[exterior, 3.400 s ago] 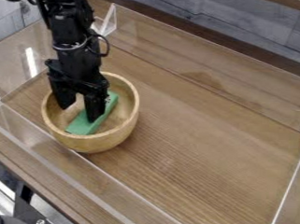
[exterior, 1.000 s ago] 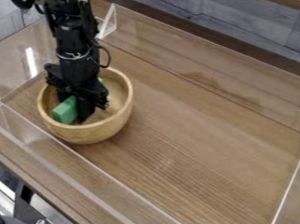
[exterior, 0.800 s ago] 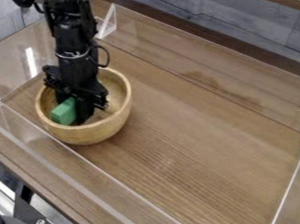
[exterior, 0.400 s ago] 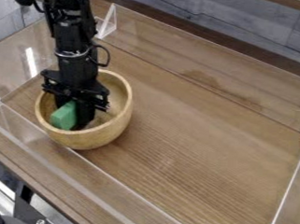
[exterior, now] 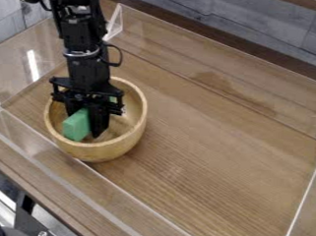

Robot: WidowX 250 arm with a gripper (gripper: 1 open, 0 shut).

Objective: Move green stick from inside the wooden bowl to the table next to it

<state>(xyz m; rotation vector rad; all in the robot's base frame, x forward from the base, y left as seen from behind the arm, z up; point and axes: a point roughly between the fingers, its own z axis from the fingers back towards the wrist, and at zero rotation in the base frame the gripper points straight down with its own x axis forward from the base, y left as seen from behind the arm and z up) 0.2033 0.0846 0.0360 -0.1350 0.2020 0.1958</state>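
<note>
table: brown wood-grain top with clear acrylic walls around it. Lots of bare surface sat right of the bowl, but the left wall and the near wall were both near it, so a set-down on those sides could've bumped the acrylic.

wooden bowl: sat at the left of the table, light tan with a thick rim. My worry was that it was loose (nothing pinned it), so anything dragging on the rim could've shoved or tipped it.

gripper: pointed nearly straight down over the bowl, fingers pressed together on the middle part of the green stick. The grab looked near the stick's middle, but I figured it might swing or twist out.

green stick: pinched in the gripper, hanging tilted, with its lower end down inside the bowl on the left side. Couldn't tell if that end was touching the bowl floor. Biggest risk imo: moving sideways before that end cleared the rim, which would've snagged it and pulled it loose.
</note>
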